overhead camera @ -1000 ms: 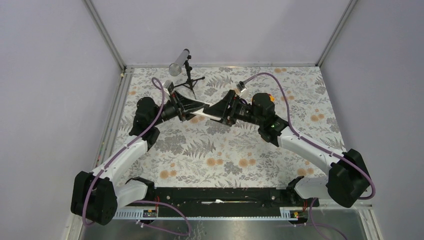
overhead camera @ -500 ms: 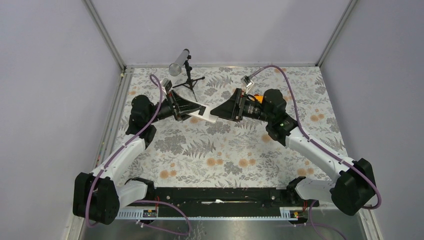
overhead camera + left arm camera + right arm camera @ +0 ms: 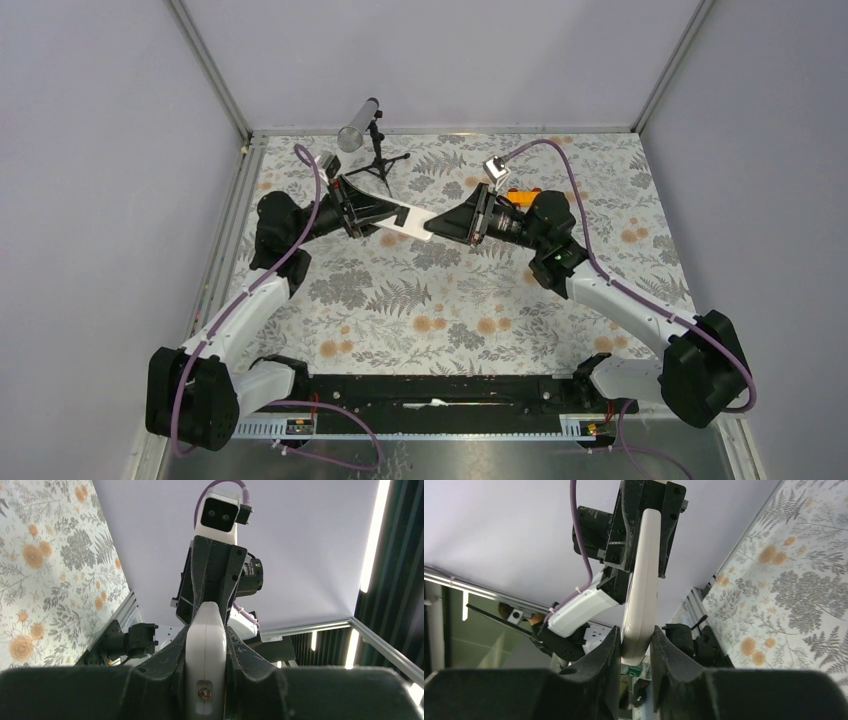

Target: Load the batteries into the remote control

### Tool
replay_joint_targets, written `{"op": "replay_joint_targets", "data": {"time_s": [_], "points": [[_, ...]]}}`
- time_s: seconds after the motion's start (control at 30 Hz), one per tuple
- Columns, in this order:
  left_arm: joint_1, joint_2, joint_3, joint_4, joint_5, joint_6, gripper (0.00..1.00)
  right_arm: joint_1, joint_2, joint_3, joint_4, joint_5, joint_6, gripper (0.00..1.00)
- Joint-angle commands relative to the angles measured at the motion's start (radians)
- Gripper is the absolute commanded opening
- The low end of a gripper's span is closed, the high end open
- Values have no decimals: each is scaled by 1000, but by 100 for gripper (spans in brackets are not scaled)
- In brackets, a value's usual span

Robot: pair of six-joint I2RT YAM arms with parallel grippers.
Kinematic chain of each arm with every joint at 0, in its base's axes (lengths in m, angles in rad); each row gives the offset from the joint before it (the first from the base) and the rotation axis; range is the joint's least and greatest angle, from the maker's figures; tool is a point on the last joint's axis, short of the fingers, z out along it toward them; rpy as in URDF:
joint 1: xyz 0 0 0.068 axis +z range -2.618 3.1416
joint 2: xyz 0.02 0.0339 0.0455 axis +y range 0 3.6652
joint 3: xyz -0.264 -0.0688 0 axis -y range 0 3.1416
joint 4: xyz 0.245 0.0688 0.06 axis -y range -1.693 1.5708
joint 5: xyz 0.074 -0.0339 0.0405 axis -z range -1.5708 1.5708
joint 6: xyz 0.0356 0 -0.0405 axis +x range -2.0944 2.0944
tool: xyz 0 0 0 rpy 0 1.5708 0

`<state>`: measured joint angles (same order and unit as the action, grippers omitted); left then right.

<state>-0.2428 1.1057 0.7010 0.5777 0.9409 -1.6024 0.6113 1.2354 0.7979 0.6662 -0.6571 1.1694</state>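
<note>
The left claw [image 3: 206, 655] and the right claw [image 3: 636, 650] each pinch an end of the remote [image 3: 412, 222], held between them above the flowered counter [image 3: 450, 300]. No batteries show; whether any are loaded cannot be told.

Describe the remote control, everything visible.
The remote control is a slim, white, plastic-looking handset held clear of the table, spanning between both arms. The left fingers clamp one end, the right fingers the other. Its pale broad face, with a dark rectangular patch, and rounded edges show; a small screw sits in a narrow edge.
</note>
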Motion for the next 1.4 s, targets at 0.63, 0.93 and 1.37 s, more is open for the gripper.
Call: {"op": "replay_joint_targets", "data": {"time_s": [0.63, 0.93, 1.37], "points": [[0, -59, 202, -415, 109, 475, 0, -19, 2, 210, -250, -176, -340, 93], [-8, -76, 260, -513, 227, 675, 0, -16, 96, 318, -412, -534, -552, 86], [-47, -56, 260, -522, 260, 716, 2, 47, 192, 401, -527, -456, -704, 41]]}}
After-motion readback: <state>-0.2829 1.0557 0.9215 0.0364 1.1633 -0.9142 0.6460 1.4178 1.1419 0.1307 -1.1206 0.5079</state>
